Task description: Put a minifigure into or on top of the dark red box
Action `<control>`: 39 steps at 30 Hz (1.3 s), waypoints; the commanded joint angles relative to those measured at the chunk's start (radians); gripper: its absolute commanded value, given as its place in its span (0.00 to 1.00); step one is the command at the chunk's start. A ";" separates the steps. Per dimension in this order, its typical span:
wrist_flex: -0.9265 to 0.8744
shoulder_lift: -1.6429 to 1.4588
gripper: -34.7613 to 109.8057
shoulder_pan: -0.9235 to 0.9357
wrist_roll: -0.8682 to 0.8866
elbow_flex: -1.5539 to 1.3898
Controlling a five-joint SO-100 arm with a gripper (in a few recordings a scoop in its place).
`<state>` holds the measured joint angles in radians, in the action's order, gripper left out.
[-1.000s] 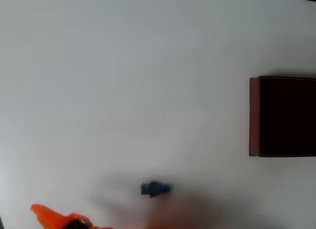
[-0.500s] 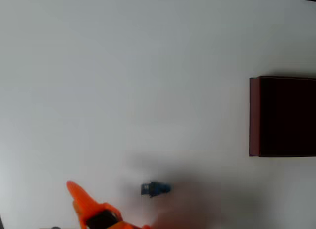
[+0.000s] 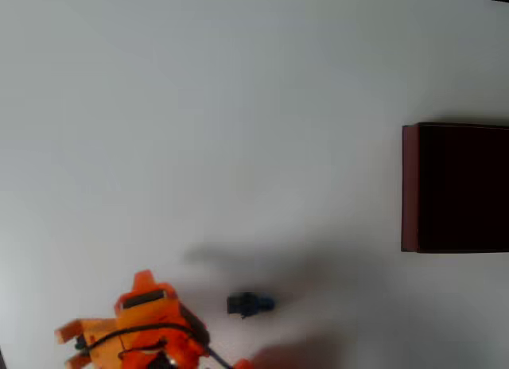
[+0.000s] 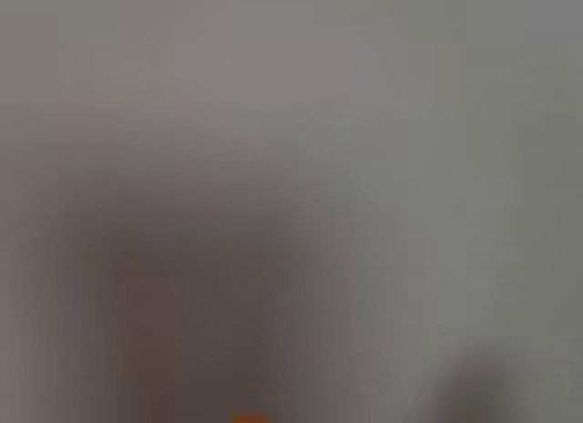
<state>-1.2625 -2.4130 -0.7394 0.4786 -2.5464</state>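
In the overhead view the orange gripper (image 3: 141, 283) sits in the lower left of the frame, its body and a black cable running down to the bottom edge; only one pointed tip shows clearly, so whether its fingers are spread or pressed together cannot be told. The minifigure (image 3: 250, 304) lies on its side on the white table (image 3: 238, 106) just right of the gripper, low in the frame near the centre, apart from the orange body and not held. The dark red box (image 3: 409, 186) stands at the right edge, around mid-height, well apart from the minifigure, its inside almost black. A soft shadow spreads over the table above and to the right of the minifigure. The wrist view is a grey blur with a small orange speck at the bottom edge.
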 commanded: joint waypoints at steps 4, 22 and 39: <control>-0.032 0.063 0.41 0.129 0.043 -0.012; -0.123 0.057 0.42 0.256 0.531 -0.086; -0.278 -0.408 0.44 0.155 1.097 -0.253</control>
<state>-1.5447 -2.8854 -0.5568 1.5048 -2.8087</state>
